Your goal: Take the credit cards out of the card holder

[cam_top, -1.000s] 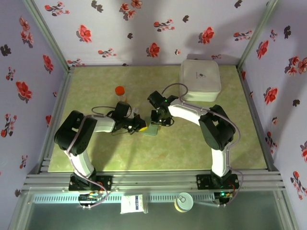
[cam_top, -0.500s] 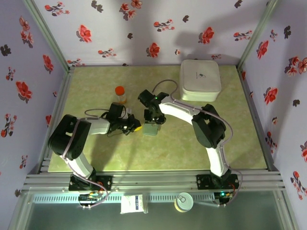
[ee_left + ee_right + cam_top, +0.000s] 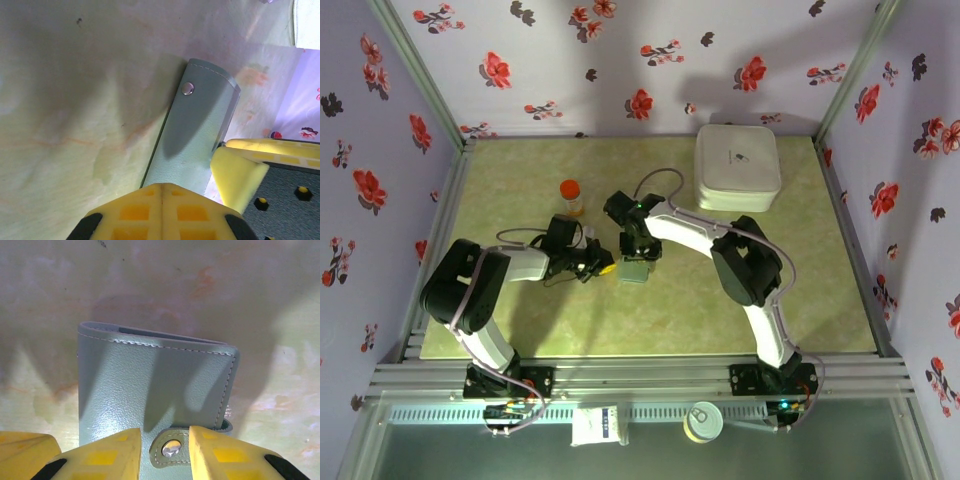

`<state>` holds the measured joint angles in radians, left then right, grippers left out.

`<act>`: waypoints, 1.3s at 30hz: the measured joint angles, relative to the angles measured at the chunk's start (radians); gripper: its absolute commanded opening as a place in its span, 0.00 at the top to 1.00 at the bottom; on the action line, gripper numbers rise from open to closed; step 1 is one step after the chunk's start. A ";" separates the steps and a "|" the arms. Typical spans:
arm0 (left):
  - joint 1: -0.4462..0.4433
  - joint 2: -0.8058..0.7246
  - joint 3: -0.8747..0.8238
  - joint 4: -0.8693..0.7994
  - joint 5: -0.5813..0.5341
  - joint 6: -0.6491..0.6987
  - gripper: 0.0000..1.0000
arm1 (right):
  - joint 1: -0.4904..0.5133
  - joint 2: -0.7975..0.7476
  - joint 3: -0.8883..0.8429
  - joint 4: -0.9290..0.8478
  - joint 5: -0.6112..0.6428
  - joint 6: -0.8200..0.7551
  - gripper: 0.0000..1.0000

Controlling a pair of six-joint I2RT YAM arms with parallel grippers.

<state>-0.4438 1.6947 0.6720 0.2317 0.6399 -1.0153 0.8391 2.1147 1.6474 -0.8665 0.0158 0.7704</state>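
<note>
Right, the card holder [image 3: 634, 272] lies flat on the counter [image 3: 550, 322], abt mid-width, just btwn the tips of your two arms. It's folded shut, w/ the snap tab [image 3: 171, 448] wrapped over one edge & its metal stud showing.

Your L claw [image 3: 161, 190] has its yellow fingers pressed together, meeting along a seam. The tip sits at the holder's near edge in the L wrist view. Can't tell if it's actually bearing down on the leather.

Your R claw [image 3: 165, 439] reaches in from the far side, fingers apart, one on each side of the snap tab. A sliver of the holder's panel shows btwn one finger & the tab. Can't tell whether the fingers rest on the panel or hang just over it, nor whether they pinch the tab. In the L wrist view, one R finger sits just beside the holder's corner.

Elsewhere, an orange-capped bottle [image 3: 570, 196] stands upright behind the L arm, apart from the holder. A white square box [image 3: 737, 167] sits at the far R corner.
</note>
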 measured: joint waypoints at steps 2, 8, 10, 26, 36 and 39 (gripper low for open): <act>0.000 0.000 0.000 0.000 0.000 0.000 1.00 | 0.002 0.008 0.003 -0.005 0.008 -0.003 0.75; 0.000 0.000 -0.005 0.004 0.000 0.000 1.00 | 0.008 0.010 0.011 -0.019 0.023 -0.010 0.89; 0.000 0.001 -0.006 0.004 0.000 0.000 1.00 | 0.010 0.010 0.016 -0.023 0.031 -0.016 0.95; -0.014 0.000 -0.033 0.038 0.000 -0.030 1.00 | 0.044 0.010 0.035 -0.006 0.040 -0.219 1.00; -0.022 0.000 -0.026 0.049 0.004 -0.051 1.00 | 0.051 0.010 0.026 0.002 0.037 -0.263 1.00; -0.023 -0.001 -0.026 0.053 0.007 -0.053 1.00 | 0.051 0.010 0.025 0.002 0.041 -0.239 0.90</act>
<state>-0.4667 1.6939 0.6464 0.2848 0.6472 -1.0683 0.8902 2.1242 1.6722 -0.8646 0.0566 0.5316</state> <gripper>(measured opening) 0.035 0.055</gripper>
